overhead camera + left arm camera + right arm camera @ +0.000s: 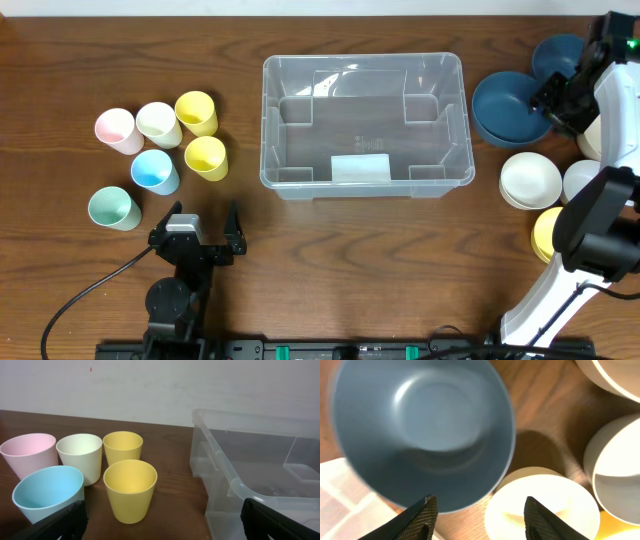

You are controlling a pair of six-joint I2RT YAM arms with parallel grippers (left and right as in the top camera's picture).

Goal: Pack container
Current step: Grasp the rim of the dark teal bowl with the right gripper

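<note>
The clear container stands empty in the middle of the table, a whitish label on its base; its near corner shows at the right of the left wrist view. My left gripper is held above the table at the front left, open, facing a yellow cup with nothing between its fingers. My right gripper hovers at the far right over a dark blue bowl. Its jaws stand apart, nothing between them.
Left of the container are pink, white, two yellow, light blue and green cups. On the right are a second blue bowl, white bowls and a yellow bowl.
</note>
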